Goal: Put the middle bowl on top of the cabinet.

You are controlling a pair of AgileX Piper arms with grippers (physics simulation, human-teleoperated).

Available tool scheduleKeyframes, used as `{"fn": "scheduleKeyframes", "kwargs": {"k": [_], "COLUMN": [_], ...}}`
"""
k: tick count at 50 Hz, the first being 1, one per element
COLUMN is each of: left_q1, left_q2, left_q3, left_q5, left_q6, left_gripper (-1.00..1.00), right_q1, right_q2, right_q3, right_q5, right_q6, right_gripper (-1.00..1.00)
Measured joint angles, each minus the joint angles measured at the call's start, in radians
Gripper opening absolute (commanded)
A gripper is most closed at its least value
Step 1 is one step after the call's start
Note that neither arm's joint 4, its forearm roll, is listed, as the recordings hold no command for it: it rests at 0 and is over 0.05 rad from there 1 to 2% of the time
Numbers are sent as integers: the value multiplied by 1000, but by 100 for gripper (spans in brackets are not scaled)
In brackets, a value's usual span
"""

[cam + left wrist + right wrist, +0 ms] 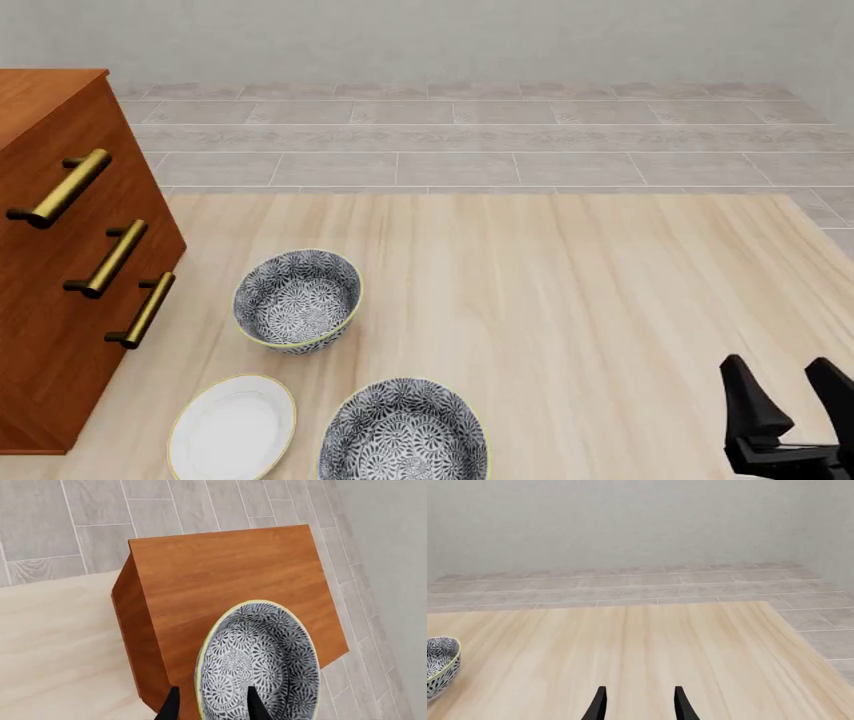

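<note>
Two bowls and a plate point(232, 429) sit on the desk point(561, 300) in the front view, with the cabinet point(60, 260) standing at the far left, its three brass handles point(114, 258) facing the bowls. Just right of the lowest handle is the far bowl point(298, 299), upright and apart from the cabinet. Nearer the camera, the white plate lies flat, and just beside it on the right is the near bowl point(403, 430), cut off by the frame edge.

The left arm does not show in the front view. Its wrist camera looks down on the cabinet's flat top point(233, 585), and the third bowl point(257, 662) shows against that top, its patterned inside facing the camera. The left gripper point(213, 705) has its jaws open around the bowl's rim, one finger inside and one outside. Whether the bowl touches the wood I cannot tell.

At the far right, low over bare desk, the right gripper point(790, 398) hangs with jaws parted and nothing between them, well apart from the bowls.
</note>
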State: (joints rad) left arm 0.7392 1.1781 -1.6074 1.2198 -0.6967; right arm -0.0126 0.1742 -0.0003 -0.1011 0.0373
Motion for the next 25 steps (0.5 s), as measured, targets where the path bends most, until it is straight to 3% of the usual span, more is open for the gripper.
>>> {"fn": "scheduleKeyframes", "kwargs": {"k": [25], "left_q1": [15], "left_q2": [-33], "left_q3": [-21], "left_q5": [0], "left_q6": [-36], "left_gripper": [100], "right_q1": [-2], "right_q2": [-17], "right_q3": [0], "right_q5": [15], "right_q6": [5], "right_gripper": [100]}}
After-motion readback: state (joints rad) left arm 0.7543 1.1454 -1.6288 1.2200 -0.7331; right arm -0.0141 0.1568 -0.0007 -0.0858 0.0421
